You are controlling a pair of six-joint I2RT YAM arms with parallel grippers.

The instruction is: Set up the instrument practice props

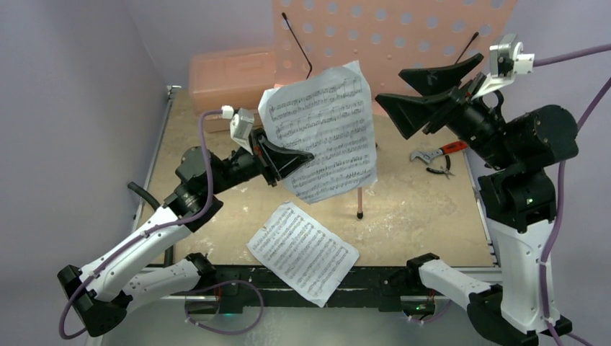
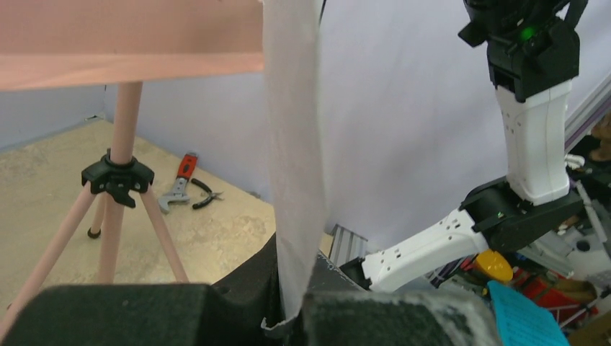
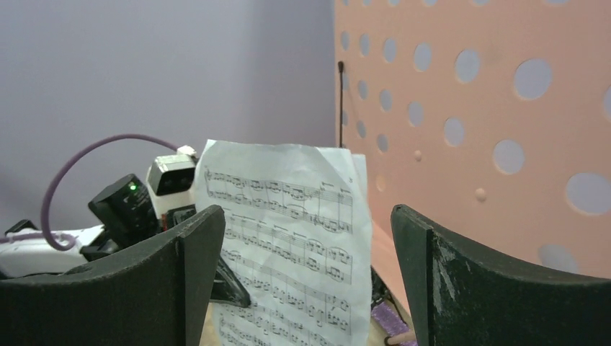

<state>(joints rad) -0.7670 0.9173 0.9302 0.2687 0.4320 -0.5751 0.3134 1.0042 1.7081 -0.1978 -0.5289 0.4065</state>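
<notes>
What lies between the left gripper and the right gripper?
A white printed sheet-music page, held upright in the left gripper. The top external view shows this; the right wrist view frames it between the fingers of the open right gripper.

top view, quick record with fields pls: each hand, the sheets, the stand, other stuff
left hand: shut on the held sheet, which hangs upright in front of the music stand
right hand: open, raised beside the stand's desk, holding nothing
music stand: upright at the back on tripod legs
second sheet: lying flat, front centre
red-handled tool: lying right of the stand's pole
case: back left
</notes>
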